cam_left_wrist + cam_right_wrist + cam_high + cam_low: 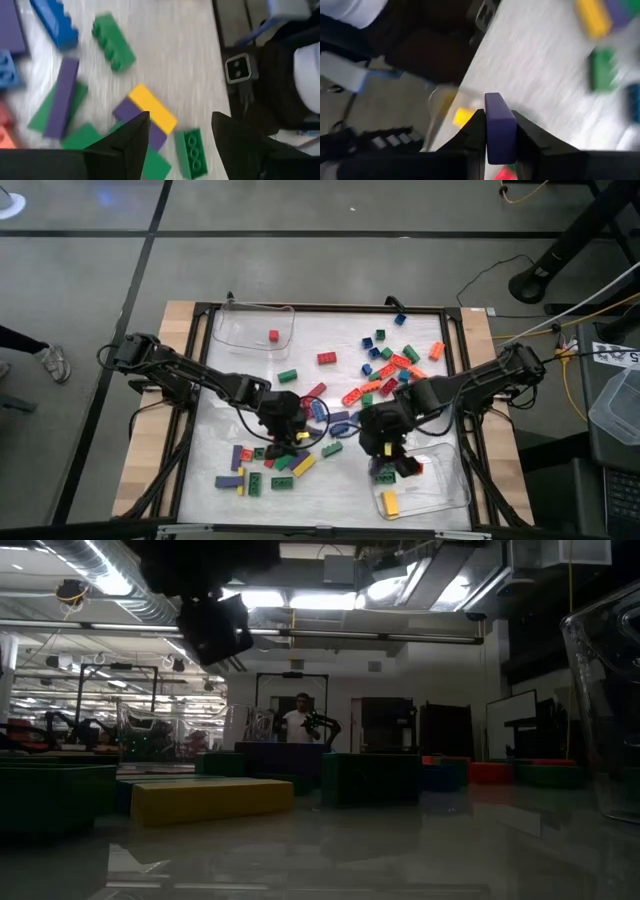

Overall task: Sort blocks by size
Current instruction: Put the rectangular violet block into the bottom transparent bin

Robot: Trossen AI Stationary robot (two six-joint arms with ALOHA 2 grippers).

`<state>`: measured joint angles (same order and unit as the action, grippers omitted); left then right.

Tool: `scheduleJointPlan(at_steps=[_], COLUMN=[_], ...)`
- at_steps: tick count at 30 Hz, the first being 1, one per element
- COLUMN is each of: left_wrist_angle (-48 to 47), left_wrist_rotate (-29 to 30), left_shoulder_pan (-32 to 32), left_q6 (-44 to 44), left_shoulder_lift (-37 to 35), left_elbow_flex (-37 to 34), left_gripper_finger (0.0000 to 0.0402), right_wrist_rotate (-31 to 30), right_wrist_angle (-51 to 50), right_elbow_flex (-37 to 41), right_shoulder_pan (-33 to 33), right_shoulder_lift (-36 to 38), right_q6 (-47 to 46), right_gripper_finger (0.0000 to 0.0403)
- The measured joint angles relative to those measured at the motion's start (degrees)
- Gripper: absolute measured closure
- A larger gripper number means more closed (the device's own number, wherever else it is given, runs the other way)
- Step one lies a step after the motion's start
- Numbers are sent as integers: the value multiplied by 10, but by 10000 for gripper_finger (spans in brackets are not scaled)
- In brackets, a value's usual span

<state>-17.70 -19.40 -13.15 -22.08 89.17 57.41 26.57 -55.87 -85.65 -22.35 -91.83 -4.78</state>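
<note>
Standing beside the table, one sees both dark arms reaching in over a white work surface (250,370) strewn with small studded blocks. The left gripper (288,423) hangs low over a loose heap near the front left, its two fingers (131,137) spread apart with nothing between them; just under and ahead of them lie a yellow block (152,107) side by side with a purple block (134,116), a short green block (191,152) beside these, and farther off a longer green block (113,41), a blue block (54,22) and a long purple block (61,97) lying across a flat green one. The right gripper (380,442) sits toward the front right, clenched tight on a purple brick (498,127) that stands on edge between its fingers. It is just beside the clear tray (455,498) at the front right corner, which holds a yellow brick (390,502) and a green one close by. A second clear tray (232,335) at the back left holds a single small red cube (273,335). Between the arms and toward the back right the remaining pieces lie scattered: a red brick (327,358), a green brick (288,376), and a cluster of orange, red, blue and green ones (395,360). From table height a long yellow brick (212,798) lies in the foreground, and a person (300,722) stands far back in the room.
</note>
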Motion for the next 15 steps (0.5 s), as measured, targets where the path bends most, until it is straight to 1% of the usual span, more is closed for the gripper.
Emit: scheduleJointPlan(at_steps=[2,4,9,10,15], left_wrist_angle=[-22,-43,-113,-127,-196], left_wrist_rotate=[0,0,-6,-10,-10], left_shoulder_pan=[-3,-8,-24,-28,-44], left_q6=[0,-5,-41,-45,-71], left_shoulder_lift=[0,0,0,0,0], left_elbow_flex=[0,0,0,0,0], left_gripper_finger=[203,204,204,204,204], right_wrist_rotate=[-2,-18,-47,-61,-167], right_wrist_angle=[-36,-57,-61,-59,-58], right_elbow_flex=[0,0,0,0,0], right_shoulder_pan=[-17,-37,-86,-95,-127], right_shoulder_lift=[0,0,0,0,0], right_q6=[-34,-68,-127,-139,-226], right_gripper_finger=[338,338,336,336,335])
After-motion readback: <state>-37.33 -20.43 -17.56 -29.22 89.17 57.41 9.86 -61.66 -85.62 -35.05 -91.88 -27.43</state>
